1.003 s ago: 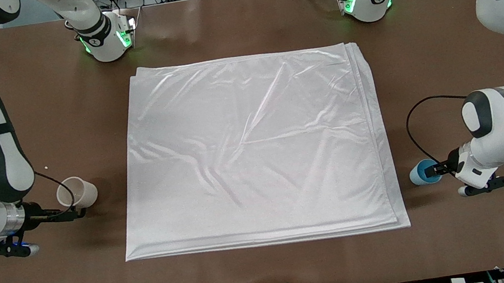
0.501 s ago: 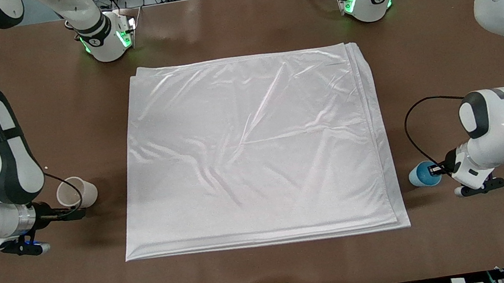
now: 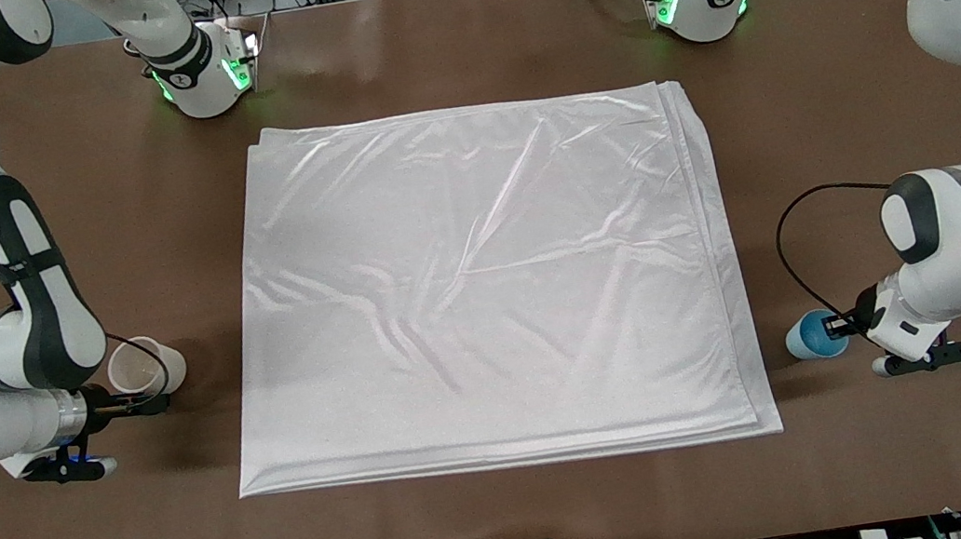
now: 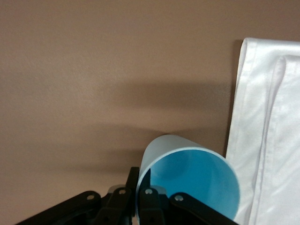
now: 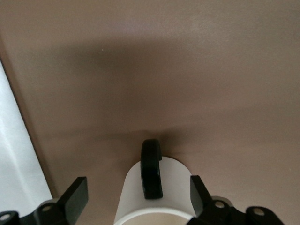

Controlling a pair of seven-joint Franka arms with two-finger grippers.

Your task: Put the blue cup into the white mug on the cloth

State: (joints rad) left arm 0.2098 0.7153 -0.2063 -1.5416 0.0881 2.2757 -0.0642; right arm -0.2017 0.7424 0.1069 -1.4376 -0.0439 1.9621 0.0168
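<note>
Left gripper (image 4: pixel 140 199) pinches the light-blue tapered plastic cup (image 4: pixel 190 180) by its rim; lift it squarely. Right gripper (image 5: pixel 136 199) straddles the white mug (image 5: pixel 154 194), fingers spread; close firmly before carrying it to the shiny white folded cloth (image 3: pixel 483 288).

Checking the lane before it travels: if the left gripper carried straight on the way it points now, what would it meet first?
Likely the cloth: the left gripper, shut on the blue cup, points at its layered edge.

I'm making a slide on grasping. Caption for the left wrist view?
Left gripper pinches the tilted blue cup's rim above the brown table, beside the cloth.
</note>
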